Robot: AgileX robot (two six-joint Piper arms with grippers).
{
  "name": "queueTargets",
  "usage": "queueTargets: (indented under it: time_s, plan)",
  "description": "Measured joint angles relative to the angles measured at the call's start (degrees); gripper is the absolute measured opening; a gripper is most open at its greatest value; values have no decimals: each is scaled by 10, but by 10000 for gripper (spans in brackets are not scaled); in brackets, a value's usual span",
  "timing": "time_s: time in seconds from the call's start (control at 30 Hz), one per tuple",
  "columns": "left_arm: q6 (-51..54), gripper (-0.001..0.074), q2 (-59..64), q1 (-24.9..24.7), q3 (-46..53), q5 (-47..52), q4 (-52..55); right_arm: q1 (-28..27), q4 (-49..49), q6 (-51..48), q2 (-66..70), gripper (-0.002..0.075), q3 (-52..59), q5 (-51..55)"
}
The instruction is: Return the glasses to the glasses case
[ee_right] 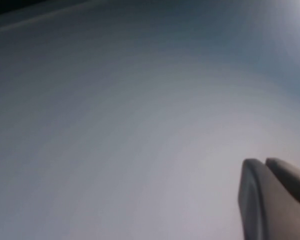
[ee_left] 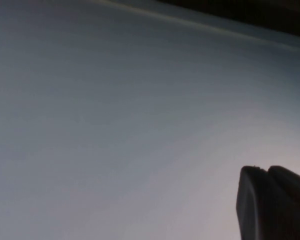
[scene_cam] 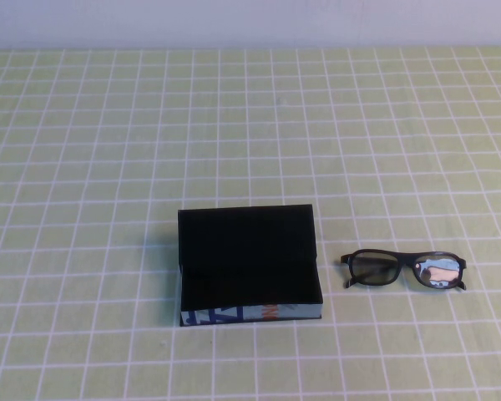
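The glasses case (scene_cam: pixel 249 266), a black box with a blue, white and orange printed front, lies open at the table's middle front with its flap lid folded back. The black thick-framed glasses (scene_cam: pixel 404 269) lie on the cloth just right of the case, apart from it, lenses reflecting light. Neither arm shows in the high view. My left gripper (ee_left: pixel 266 170) shows only in the left wrist view, fingers pressed together, facing a blank grey surface. My right gripper (ee_right: pixel 265 162) shows only in the right wrist view, fingers together, facing a blank pale surface.
A green cloth with a white grid (scene_cam: pixel 108 167) covers the table. A pale wall (scene_cam: pixel 234 21) runs along the far edge.
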Motion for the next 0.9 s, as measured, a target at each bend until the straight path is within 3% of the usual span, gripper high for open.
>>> queueTargets:
  time_s: [0.2, 0.4, 0.6, 0.77, 0.9]
  plan:
    - [-19, -3, 83, 0, -86, 116, 85, 0, -31, 4, 105, -18, -142, 226]
    - [-51, -3, 172, 0, -100, 309, 91, 0, -16, 6, 240, -18, -190, 433]
    - [-54, -3, 265, 0, -100, 517, 62, 0, -15, 6, 342, -18, -189, 518]
    - [-47, -3, 307, 0, -100, 633, -19, 7, 36, 0, 400, -18, -189, 564]
    - [11, -3, 318, 0, -100, 658, -69, 38, 45, -115, 457, -18, -192, 612]
